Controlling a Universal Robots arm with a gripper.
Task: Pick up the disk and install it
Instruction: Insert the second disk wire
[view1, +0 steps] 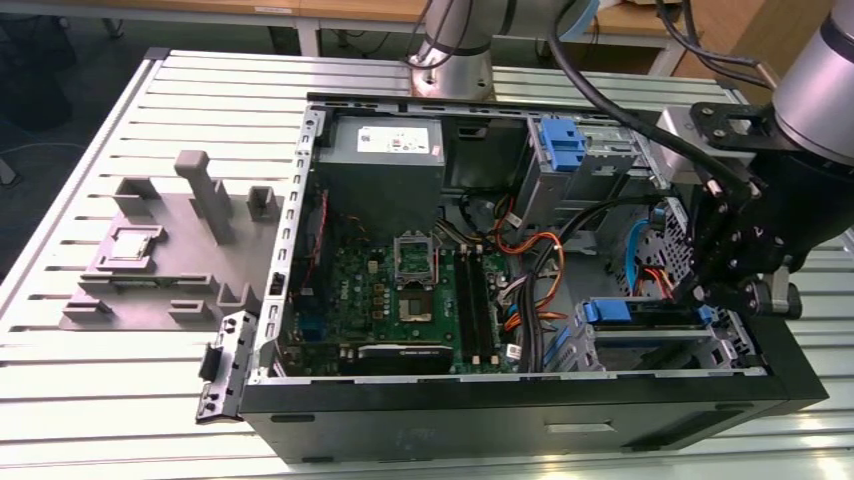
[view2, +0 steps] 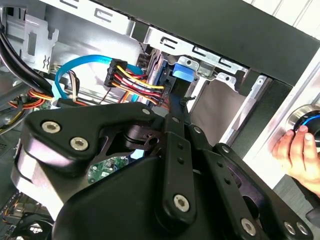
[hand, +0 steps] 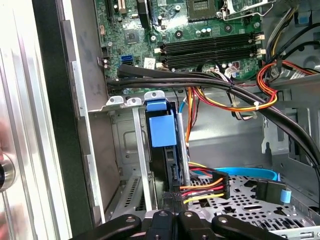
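Slatted metal table (view1: 160, 100), open computer case (view1: 534, 400), hand (view1: 714, 290) over drive bay, grip unclear, person's fingers (view2: 295, 150) in second wrist view.

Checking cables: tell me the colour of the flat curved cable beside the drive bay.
Light blue cable, clearest in the second wrist view.

I count one open computer case (view1: 534, 400) on the bench (view1: 80, 390), one motherboard (view1: 400, 300) inside it, one grey power-supply box (view1: 383, 150), two blue latches (view1: 563, 145), one grey fixture block (view1: 174, 250) and one person's hand (view2: 300, 155).
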